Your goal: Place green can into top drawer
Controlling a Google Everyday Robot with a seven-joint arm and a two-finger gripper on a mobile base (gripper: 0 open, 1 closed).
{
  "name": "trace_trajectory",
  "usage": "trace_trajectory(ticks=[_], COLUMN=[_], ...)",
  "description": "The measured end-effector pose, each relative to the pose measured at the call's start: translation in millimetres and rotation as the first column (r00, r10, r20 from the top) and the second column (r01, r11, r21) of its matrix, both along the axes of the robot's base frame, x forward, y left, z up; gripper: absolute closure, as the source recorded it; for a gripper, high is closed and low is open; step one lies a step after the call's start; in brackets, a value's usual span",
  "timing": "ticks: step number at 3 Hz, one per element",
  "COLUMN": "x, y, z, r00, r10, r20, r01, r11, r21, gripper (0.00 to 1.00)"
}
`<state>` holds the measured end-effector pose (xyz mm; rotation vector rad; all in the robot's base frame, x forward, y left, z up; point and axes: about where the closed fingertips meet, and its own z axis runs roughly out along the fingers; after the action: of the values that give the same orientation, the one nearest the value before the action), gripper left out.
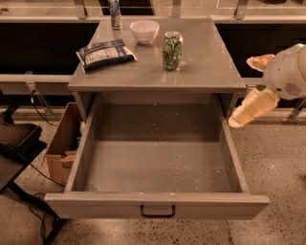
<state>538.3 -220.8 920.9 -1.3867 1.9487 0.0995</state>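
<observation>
The green can [172, 50] stands upright on the grey cabinet top [205, 62], right of middle, with its silver top showing. The top drawer [158, 203] is pulled wide open below it; its speckled floor [158, 165] holds nothing, and the dark handle [157, 211] sits at the centre of the front panel. My gripper [249, 111], cream and white, hangs at the right, just outside the drawer's right wall. It is higher than the cabinet top and well right of the can, touching nothing.
A white bowl [145, 31], a slim blue-white can [114, 14] and a dark snack bag [105, 52] lie on the cabinet top left of the green can. A cardboard box [64, 143] and a black seat [14, 139] stand on the floor at left.
</observation>
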Motion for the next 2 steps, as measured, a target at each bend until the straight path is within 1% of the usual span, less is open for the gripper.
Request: trace_trajectory(ticks=[1, 2], x=[54, 102], y=[-1, 2], z=[-15, -25], r00=[0.9931, 0.9757], r10=[-0.1, -0.195], r20=[0.061, 0.1], r01=[0.082, 0.133], r11=[0.966, 0.89], r21=[0.246, 0.436], gripper=[0.0, 0.0])
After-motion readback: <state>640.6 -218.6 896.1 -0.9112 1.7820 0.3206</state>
